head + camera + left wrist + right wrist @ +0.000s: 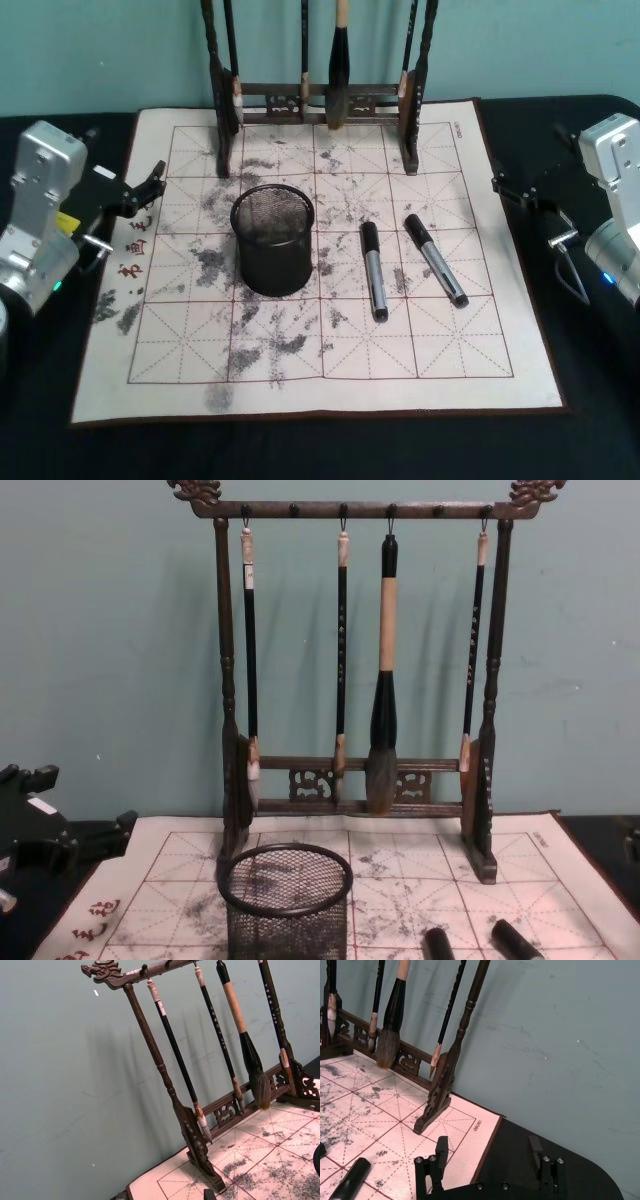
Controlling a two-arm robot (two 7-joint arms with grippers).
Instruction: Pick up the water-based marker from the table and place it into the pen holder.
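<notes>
While left end effector (155, 186) and right end effector (488, 1146) hang spread, markers (435, 260) close together, between them.

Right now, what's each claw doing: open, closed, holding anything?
Left claw: open, holding nothing.
Right claw: open, holding nothing.

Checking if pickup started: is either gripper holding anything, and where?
Nothing is held. The left gripper and right gripper are open and empty; both markers lie on the mat.
</notes>
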